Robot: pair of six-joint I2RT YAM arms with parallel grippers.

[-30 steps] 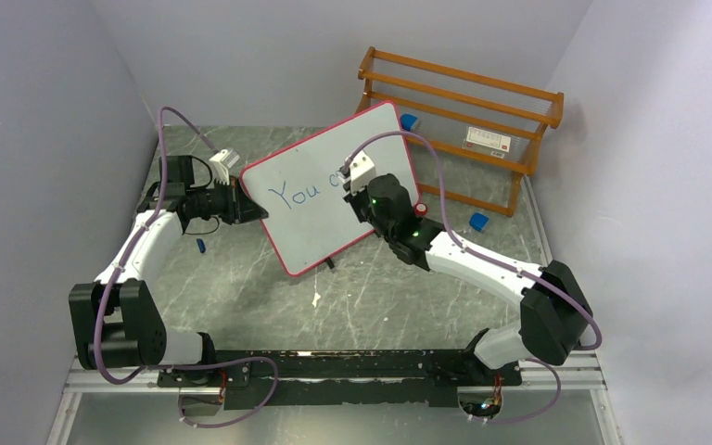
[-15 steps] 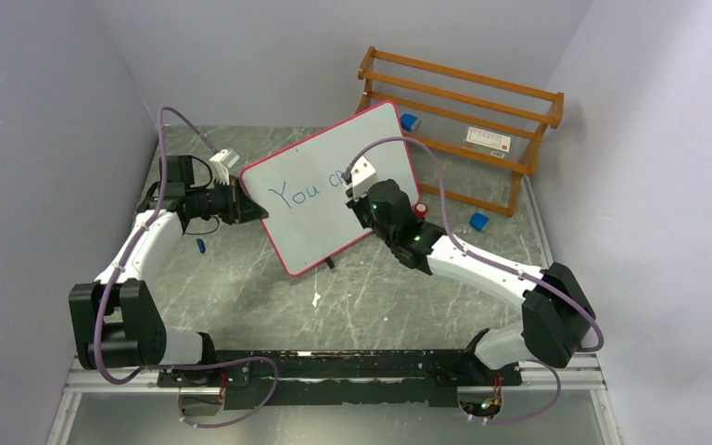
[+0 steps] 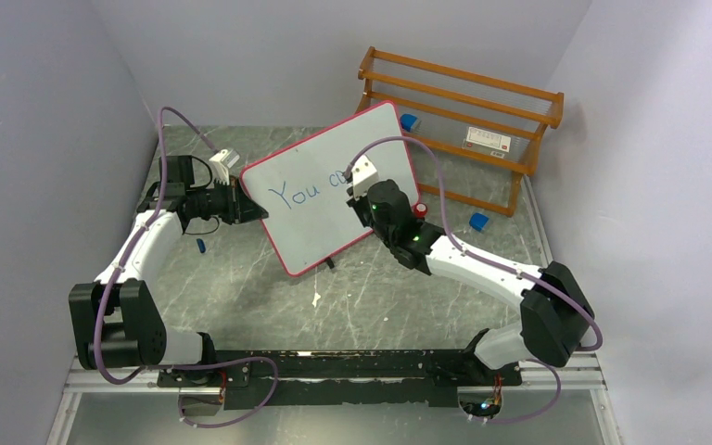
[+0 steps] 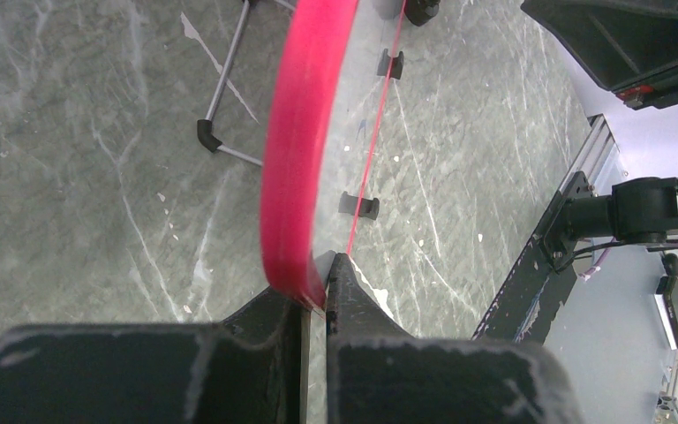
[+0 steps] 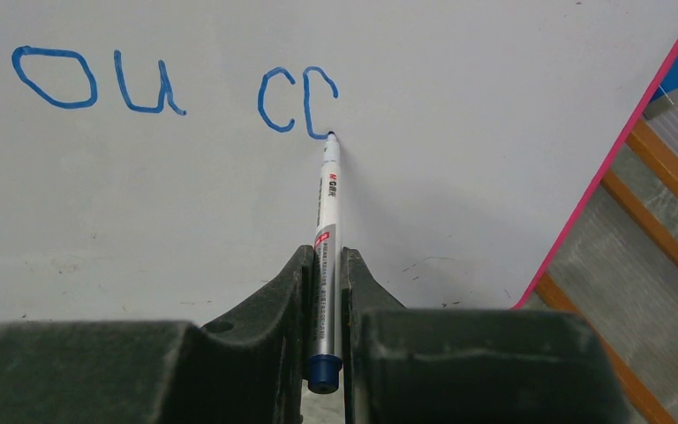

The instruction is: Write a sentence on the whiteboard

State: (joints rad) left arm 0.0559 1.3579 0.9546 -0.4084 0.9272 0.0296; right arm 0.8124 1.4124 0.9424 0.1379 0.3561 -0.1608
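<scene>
The whiteboard (image 3: 311, 222), white with a pink-red frame, stands tilted at the middle of the table. My left gripper (image 3: 247, 206) is shut on its left edge, and the left wrist view shows the red frame (image 4: 298, 159) pinched between the jaws of the left gripper (image 4: 325, 276). The sentence (image 3: 304, 192) reads "You c" in blue, followed by a partly drawn letter (image 5: 318, 97). My right gripper (image 5: 325, 261) is shut on a silver marker (image 5: 327, 208) with a blue end. The marker tip touches the whiteboard (image 5: 459, 159) at the foot of that last stroke.
A wooden rack (image 3: 464, 111) leans at the back right, just behind the board. Small blue pieces lie near it (image 3: 479, 222) and behind the board's corner (image 3: 410, 121). A small blue item (image 3: 201, 246) lies under the left arm. Grey walls close in both sides.
The right gripper has shifted slightly right and towards me across the board, uncovering more of the letter after "You c". The left arm and the board have not moved.
</scene>
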